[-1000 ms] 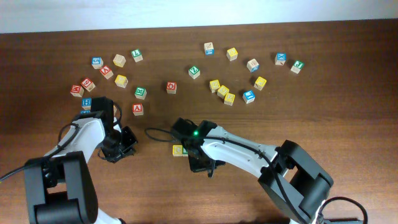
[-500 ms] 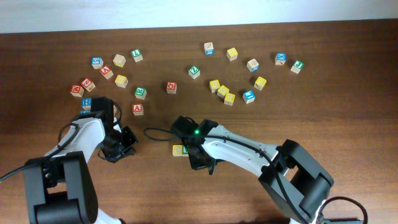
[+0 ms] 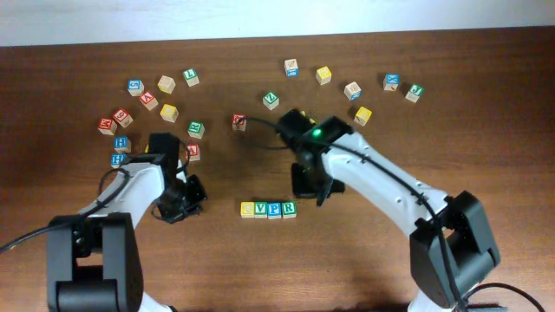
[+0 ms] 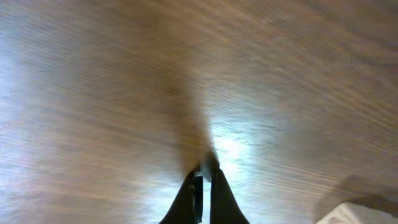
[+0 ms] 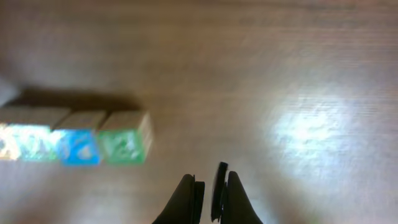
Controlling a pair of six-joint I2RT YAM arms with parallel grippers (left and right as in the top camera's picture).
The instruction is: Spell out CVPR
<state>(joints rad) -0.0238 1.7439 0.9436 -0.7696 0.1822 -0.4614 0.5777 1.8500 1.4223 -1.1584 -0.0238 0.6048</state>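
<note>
Dark wood table (image 3: 486,173), grain running across.

Right arm (image 3: 381,178) reaches in from the lower right. Left arm (image 3: 130,186) reaches in from the lower left.

Right gripper (image 5: 208,177): fingers clenched together, nothing between them. It hangs over bare wood above and right of the row, apart from it.

Left gripper (image 4: 205,171): fingers pressed tight, empty. It is low over bare wood, left of the row and apart from it.

Four cubes sit in a straight row, side by side and touching, at the table's front centre. Left to right:
- C cube (image 3: 248,209), yellow face
- V cube (image 3: 261,209), green
- P cube (image 3: 275,209), blue
- R cube (image 3: 289,208), green

The right wrist view is blurred, so the letters are not legible there.

Loose cubes (image 3: 168,112) are scattered across the far half, in yellow, red, blue and green.
</note>
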